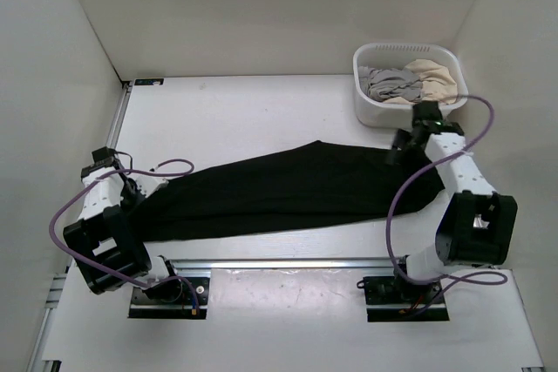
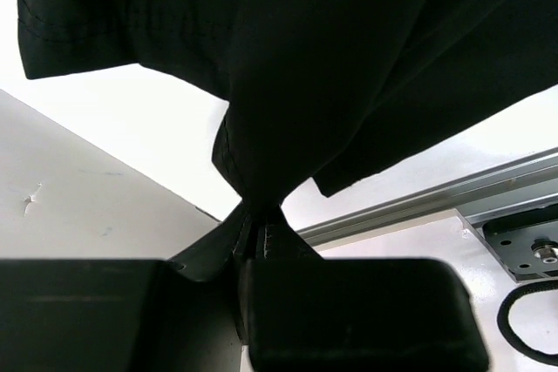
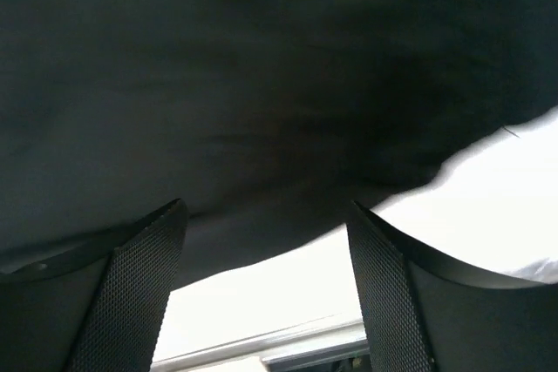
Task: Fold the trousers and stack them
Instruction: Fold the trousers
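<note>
Top view, trousers (image 1: 288, 189): black, pulled out long and low across the white table (image 1: 244, 119), running from the left arm up towards the right arm.
Top view, left gripper (image 1: 132, 191): at the trousers' left end, where the cloth gathers to a narrow bunch.
Top view, right gripper (image 1: 397, 154): at the upper edge of the trousers' wide right end.
Top view, basket (image 1: 366, 111): white, at the far right corner, just beyond the right gripper, holding grey cloth (image 1: 391, 84) and beige cloth (image 1: 432, 80).
Top view, rail (image 1: 288, 261): metal, along the near edge between the arm bases.
Left wrist view, left gripper (image 2: 255, 246): clenched on a pinch of trousers (image 2: 349, 58); the cloth fans out from the pinch, with a stitched hem at the upper left.
Left wrist view, background: rail (image 2: 436, 202) at the right and a black cable (image 2: 523, 328) in the lower right corner.
Right wrist view, right gripper (image 3: 266, 211): released, its fingers (image 3: 139, 285) spread wide apart.
Right wrist view, trousers (image 3: 261, 84): blurred, filling the view past the fingertips; I cannot tell whether they touch the fingers. Bright table (image 3: 488, 189) shows below and to the right.
</note>
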You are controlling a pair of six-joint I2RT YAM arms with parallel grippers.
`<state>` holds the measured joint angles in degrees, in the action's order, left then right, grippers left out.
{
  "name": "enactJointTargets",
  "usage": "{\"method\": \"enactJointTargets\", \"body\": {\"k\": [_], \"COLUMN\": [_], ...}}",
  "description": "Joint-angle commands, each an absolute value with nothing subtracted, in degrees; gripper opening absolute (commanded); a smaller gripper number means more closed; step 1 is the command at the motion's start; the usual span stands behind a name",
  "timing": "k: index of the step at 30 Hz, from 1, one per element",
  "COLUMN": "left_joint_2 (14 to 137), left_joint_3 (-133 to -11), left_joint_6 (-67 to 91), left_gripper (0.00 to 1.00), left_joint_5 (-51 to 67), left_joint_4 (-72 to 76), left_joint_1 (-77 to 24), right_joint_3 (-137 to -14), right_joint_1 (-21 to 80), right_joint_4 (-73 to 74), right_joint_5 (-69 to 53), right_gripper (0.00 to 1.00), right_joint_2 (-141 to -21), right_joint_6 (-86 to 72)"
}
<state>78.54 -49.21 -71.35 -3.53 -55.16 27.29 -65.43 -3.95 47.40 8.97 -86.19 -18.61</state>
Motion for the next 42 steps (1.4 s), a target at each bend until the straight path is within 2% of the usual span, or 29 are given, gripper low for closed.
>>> {"method": "enactJointTargets", "body": {"k": [1,6,12,13,15,18,24,27,30,31,32,34,35,38,39,42], "left_joint_2": [77.96,75.86,72.08,71.37,70.41,68.64,69.17,69.17,69.25,69.95,70.74,74.34,75.49,80.32,81.46,87.17], "left_joint_3": [-49.13,-45.54,-40.7,-39.13,-37.19,-33.67,-36.82,-40.94,-52.96,-56.74,-63.48,-68.79,-70.3,-72.86,-72.86,-73.48], "left_joint_6": [-72.16,-72.86,-76.01,-76.63,-79.17,-83.48,-82.27,-82.27,-82.27,-82.87,-82.88,-84.54,-82.29,-80.35,-73.72,-65.25], "left_gripper": [0.17,0.19,0.19,0.19,0.21,0.28,0.44,0.45,0.45,0.46,0.46,0.48,0.51,0.51,0.51,0.46], "left_joint_5": [-1.85,-1.85,-4.39,-4.39,-7.45,-9.14,-8.61,-7.57,2.43,8.73,11.4,16.15,19.74,22.06,20.67,19.95], "left_joint_4": [-54.58,-54.58,-51.77,-51.77,-49.84,-45.62,-45.62,-47.1,-56.57,-64.26,-67.99,-74.76,-75.4,-73.32,-70.52,-63.64], "left_joint_1": [27.77,27.77,27.77,27.77,28.3,28.92,29.44,31.98,36.64,37.61,38.31,38.32,38.32,35.52,31.85,24.73], "right_joint_3": [-70.04,-69.08,-75.03,-76.36,-78.21,-77.0,-76.38,-74.63,-72.77,-71.99,-71.98,-71.37,-71.37,-71.37,-71.37,-71.89], "right_joint_1": [6.74,15.46,21.09,21.09,21.09,21.62,22.76,22.76,22.15,22.15,22.15,21.53,21.53,20.39,19.17,16.28], "right_joint_4": [48.43,43.8,37.79,37.79,38.67,36.84,37.62,38.23,38.23,38.23,38.84,39.54,39.55,40.08,40.77,42.09], "right_joint_5": [10.88,3.8,2.12,2.11,2.11,2.11,3.07,4.92,5.54,5.54,5.54,6.06,6.59,7.12,7.12,8.35], "right_gripper": [0.8,0.78,0.59,0.5,0.45,0.45,0.56,0.62,0.63,0.63,0.63,0.63,0.63,0.63,0.63,0.63], "right_joint_2": [-83.67,-85.85,-101.31,-103.69,-109.32,-110.3,-109.78,-107.15,-103.72,-102.58,-102.05,-100.99,-100.12,-98.71,-98.7,-99.22], "right_joint_6": [-11.87,-13.09,-21.24,-22.31,-24.77,-25.49,-24.18,-24.17,-24.17,-24.17,-24.17,-24.17,-24.87,-25.92,-26.54,-27.85]}}
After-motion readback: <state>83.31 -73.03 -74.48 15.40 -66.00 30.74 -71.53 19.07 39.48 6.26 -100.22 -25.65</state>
